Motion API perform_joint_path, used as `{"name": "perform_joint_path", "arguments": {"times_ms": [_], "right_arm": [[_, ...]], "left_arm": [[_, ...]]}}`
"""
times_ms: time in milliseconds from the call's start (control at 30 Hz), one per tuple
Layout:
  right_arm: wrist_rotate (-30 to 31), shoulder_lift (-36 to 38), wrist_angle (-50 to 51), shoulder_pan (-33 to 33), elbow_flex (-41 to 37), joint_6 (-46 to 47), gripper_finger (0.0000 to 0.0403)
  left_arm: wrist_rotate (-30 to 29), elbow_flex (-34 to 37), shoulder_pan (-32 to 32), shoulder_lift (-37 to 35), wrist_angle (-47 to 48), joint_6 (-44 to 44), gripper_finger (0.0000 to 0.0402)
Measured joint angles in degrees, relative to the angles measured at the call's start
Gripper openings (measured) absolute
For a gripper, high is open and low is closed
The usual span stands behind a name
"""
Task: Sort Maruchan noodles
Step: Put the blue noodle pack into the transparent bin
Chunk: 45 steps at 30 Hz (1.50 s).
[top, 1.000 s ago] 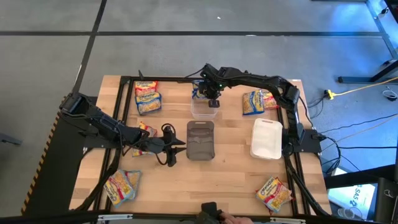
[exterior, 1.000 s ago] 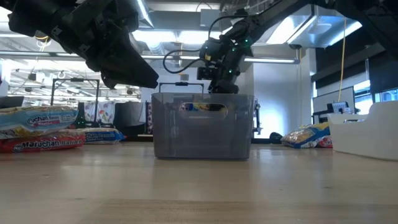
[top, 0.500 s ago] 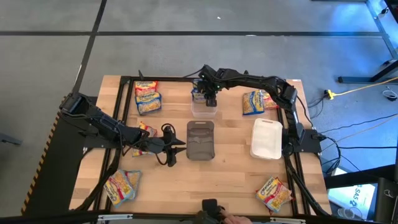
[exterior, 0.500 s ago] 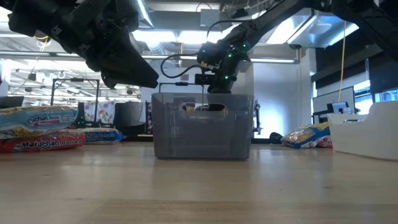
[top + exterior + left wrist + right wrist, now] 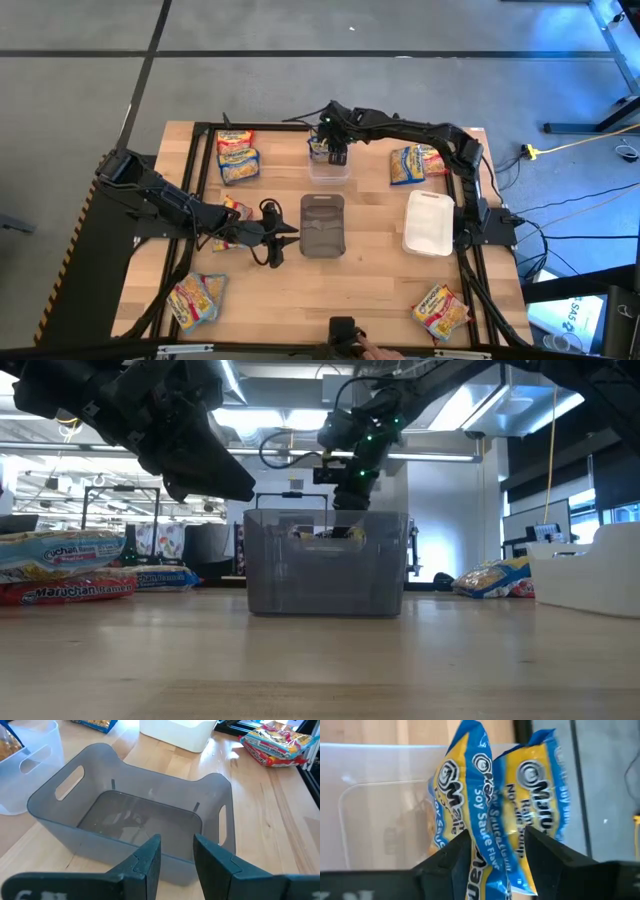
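The right gripper (image 5: 337, 152) hung over the clear plastic tub (image 5: 329, 173) at the far middle of the light wooden table (image 5: 370, 270). Its 2 fingers stood a little apart, with the blue-and-yellow soy sauce Maruchan packets (image 5: 490, 805) in the gap between them. I could not tell whether the pads were pinching the wrapper or had let it go. The 2 packets stood on edge in the tub, apparently because that bin collects the blue-labelled flavour.

The left gripper (image 5: 176, 865) waited well above the table beside the smoky grey plastic bin (image 5: 135, 820), fingers slightly spread and holding nothing. That bin was empty, probably reserved for another flavour.

The other noodles lay in loose groups on the table: a stack of packets (image 5: 237, 157) at the far left, a pile (image 5: 417, 163) at the far right beside the white rectangular tub (image 5: 428, 222), a yellow pair (image 5: 196, 299) at the near left and another (image 5: 441, 309) at the near right. They seemed to be waiting for pickup.

Compared with 1 second before, the right wrist sat slightly further back and to its left over the tub. In the level view it had dipped toward the rim and then risen again. The left arm had not shifted.
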<state>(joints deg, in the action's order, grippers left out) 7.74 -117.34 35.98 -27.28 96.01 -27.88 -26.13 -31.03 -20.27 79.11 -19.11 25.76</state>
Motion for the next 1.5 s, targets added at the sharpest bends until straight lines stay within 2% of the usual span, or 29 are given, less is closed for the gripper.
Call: {"name": "perform_joint_path", "arguments": {"times_ms": [100, 267, 533, 767, 967, 1167, 1233, 1367, 1400, 1500], "right_arm": [[0.74, -0.27, -0.32, -0.12, -0.01, 0.80, 0.0158], [5.51, -0.68, -3.17, -0.07, -0.09, 3.55, 0.0158], [6.36, -0.17, -2.48, 0.45, -0.08, 4.78, 0.0158], [6.54, 5.08, 2.93, 2.34, -0.09, 4.11, 0.0158], [-0.65, 10.74, 10.63, 1.96, -0.02, 6.50, 0.0158], [-9.33, 11.85, 16.24, 1.35, -0.02, 6.77, 0.0158], [-8.10, 11.82, 20.39, 1.38, -0.04, 6.78, 0.0158], [6.50, 12.30, 29.29, 0.25, -0.09, 10.82, 0.0158], [7.27, 12.64, 30.80, -0.59, -0.10, 12.40, 0.0158], [1.92, 15.27, 32.28, -3.51, -3.05, 15.56, 0.0158]], "left_arm": [[0.01, 0.00, 0.00, 0.00, -0.03, 0.01, 0.0108], [0.02, 0.00, 0.00, 0.00, -0.39, 0.04, 0.0108], [0.04, 0.00, -0.79, 0.00, -1.07, 0.04, 0.0108], [-0.04, 0.00, -0.81, 0.00, -1.09, 0.07, 0.0108], [-0.36, 0.00, -0.81, 0.00, -1.09, -0.38, 0.0108], [-1.43, 0.00, -0.74, 0.00, -1.07, -0.85, 0.0108], [-1.42, 0.00, -0.79, 0.00, -1.07, -0.85, 0.0108], [-1.44, 0.00, -1.20, 0.00, -1.07, -0.87, 0.0108], [-1.44, 0.00, -1.20, 0.00, -1.05, -0.87, 0.0108], [-1.59, 0.00, -1.17, 0.00, -0.96, -0.91, 0.0108]]}}
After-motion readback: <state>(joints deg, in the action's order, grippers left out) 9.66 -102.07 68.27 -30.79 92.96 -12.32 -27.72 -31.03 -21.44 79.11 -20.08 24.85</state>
